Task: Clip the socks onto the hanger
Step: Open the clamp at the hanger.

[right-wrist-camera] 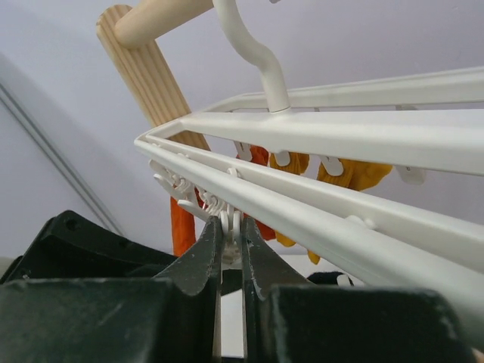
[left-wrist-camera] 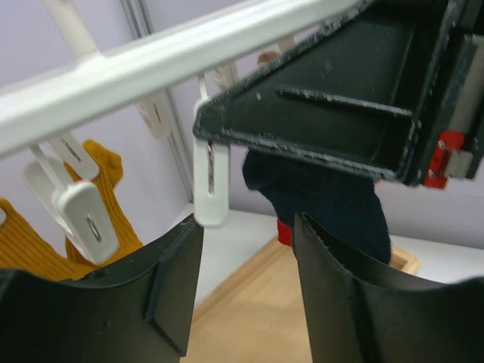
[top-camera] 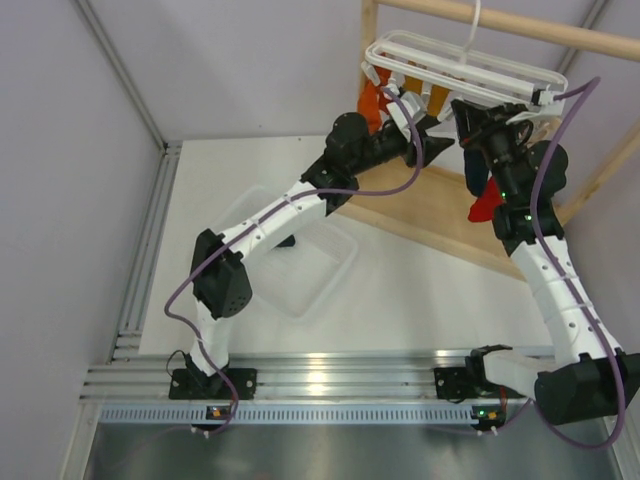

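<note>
The navy sock (left-wrist-camera: 333, 208) and the red sock (top-camera: 487, 207) hang together below the right-hand end of the hanger (right-wrist-camera: 340, 136), close beside the right arm. What holds them up cannot be made out.

The hanger hangs by its hook from the wooden rack (right-wrist-camera: 151, 76). Yellow socks (left-wrist-camera: 30, 242) and an orange sock (right-wrist-camera: 181, 227) are already clipped under its far side.

The right gripper (right-wrist-camera: 231, 231) is closed on a clip (right-wrist-camera: 229, 219) under the near rail, its fingers pinching it from either side. The left gripper (left-wrist-camera: 248, 234) stands parted and empty, with the same clip (left-wrist-camera: 210, 178) just above its gap.

Judged step: a clip is being squeezed to take a sock, and neither task sock is confirmed as clipped. The next move calls for bringing a sock edge into that clip's mouth before the pinch is eased — steady alignment is needed, while the right gripper holds the clip.
</note>
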You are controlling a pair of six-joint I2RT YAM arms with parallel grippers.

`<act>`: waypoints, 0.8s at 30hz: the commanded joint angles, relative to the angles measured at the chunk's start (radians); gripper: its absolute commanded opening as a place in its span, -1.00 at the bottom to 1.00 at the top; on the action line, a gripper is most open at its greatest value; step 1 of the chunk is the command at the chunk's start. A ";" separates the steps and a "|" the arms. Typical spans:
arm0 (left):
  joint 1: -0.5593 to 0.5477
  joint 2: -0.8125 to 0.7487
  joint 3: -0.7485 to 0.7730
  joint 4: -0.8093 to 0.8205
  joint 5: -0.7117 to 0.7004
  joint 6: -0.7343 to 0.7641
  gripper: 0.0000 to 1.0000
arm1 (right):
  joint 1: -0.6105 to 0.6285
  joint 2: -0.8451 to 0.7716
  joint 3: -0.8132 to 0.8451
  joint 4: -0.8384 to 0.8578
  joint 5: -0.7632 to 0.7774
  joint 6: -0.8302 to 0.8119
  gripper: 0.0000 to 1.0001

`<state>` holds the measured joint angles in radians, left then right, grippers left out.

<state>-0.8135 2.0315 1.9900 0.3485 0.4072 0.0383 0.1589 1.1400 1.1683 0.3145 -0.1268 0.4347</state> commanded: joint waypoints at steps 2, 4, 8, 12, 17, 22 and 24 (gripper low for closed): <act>0.017 -0.160 -0.074 -0.095 0.027 -0.037 0.18 | 0.013 0.000 0.068 -0.001 -0.034 0.018 -1.00; 0.043 -0.216 -0.101 -0.155 0.030 -0.067 0.24 | 0.007 -0.002 0.074 -0.009 -0.036 0.030 -1.00; 0.103 -0.321 -0.210 -0.267 0.065 -0.100 0.33 | 0.004 -0.002 0.083 -0.029 -0.043 0.042 -1.00; 0.207 -0.422 -0.328 -0.397 0.088 -0.144 0.30 | 0.001 -0.008 0.088 -0.048 -0.053 0.039 -1.00; 0.353 -0.563 -0.491 -0.627 0.084 -0.080 0.24 | -0.001 -0.009 0.094 -0.064 -0.083 0.030 -1.00; 0.520 -0.625 -0.589 -0.870 0.062 0.138 0.19 | -0.001 -0.011 0.096 -0.087 -0.106 0.021 -1.00; 0.594 -0.611 -0.596 -0.983 0.065 0.228 0.18 | -0.001 -0.013 0.094 -0.092 -0.117 0.019 -1.00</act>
<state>-0.2970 1.4410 1.4197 -0.4000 0.4747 0.0898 0.1528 1.1408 1.2144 0.2413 -0.1669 0.4629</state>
